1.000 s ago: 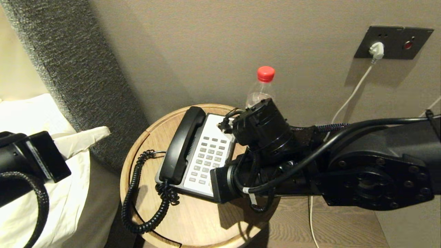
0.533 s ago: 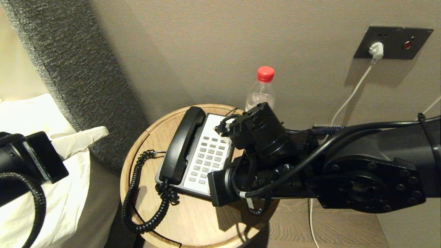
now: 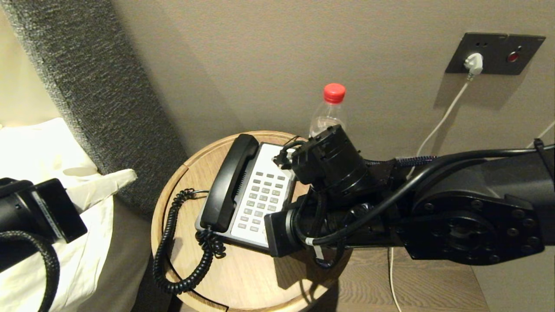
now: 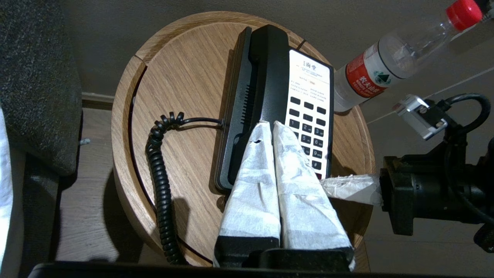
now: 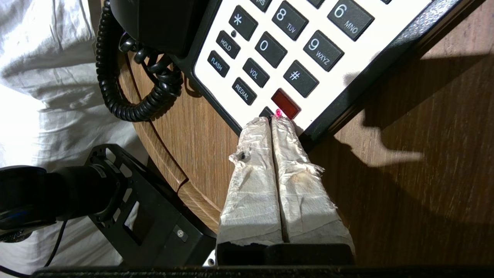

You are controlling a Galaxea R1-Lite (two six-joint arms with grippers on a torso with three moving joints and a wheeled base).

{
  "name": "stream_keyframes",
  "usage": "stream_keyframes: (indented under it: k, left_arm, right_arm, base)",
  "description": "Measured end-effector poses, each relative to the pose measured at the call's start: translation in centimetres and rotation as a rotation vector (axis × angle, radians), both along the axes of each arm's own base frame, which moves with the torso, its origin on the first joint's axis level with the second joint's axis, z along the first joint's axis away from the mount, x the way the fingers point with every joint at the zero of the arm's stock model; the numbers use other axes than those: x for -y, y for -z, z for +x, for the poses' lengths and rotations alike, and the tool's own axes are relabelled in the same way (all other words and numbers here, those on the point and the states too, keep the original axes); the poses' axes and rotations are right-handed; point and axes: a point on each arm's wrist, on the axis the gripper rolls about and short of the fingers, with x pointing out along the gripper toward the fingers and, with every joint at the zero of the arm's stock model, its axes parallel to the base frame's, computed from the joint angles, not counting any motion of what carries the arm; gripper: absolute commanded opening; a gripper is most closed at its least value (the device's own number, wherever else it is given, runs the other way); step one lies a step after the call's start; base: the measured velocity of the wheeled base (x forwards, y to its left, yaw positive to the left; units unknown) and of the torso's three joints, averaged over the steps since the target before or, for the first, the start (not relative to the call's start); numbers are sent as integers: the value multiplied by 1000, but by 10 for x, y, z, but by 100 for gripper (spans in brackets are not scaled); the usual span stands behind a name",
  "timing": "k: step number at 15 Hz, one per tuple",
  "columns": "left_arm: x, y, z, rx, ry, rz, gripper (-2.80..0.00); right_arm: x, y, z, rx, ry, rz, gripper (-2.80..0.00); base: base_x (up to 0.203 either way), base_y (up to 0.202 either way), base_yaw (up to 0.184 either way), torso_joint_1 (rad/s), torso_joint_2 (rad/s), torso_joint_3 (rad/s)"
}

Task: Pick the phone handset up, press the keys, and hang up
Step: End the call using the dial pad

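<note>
The phone handset (image 3: 228, 182) is lying in its cradle on the phone base (image 3: 263, 197) (left side). The right gripper (image 5: 271, 119), fingers pressed together, is hovering at the keypad's near edge; the left gripper (image 4: 270, 124), likewise closed, is waiting leftward.

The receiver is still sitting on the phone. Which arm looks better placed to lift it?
Probably the left. The phone handset lies on the phone's left side, and the left gripper, shut, points at it. The right gripper, also shut, sits at the keypad's near edge.
</note>
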Motion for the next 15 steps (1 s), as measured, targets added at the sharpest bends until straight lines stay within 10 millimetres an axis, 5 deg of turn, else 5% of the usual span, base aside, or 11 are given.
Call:
stream_keyframes:
  k: [15]
  left_arm:
    - [-1,3,-2,-5,3,2,-280]
  right_arm:
    - [-1,1,1,6,0,0,-280]
  base:
    - [0,0,0,0,0,0]
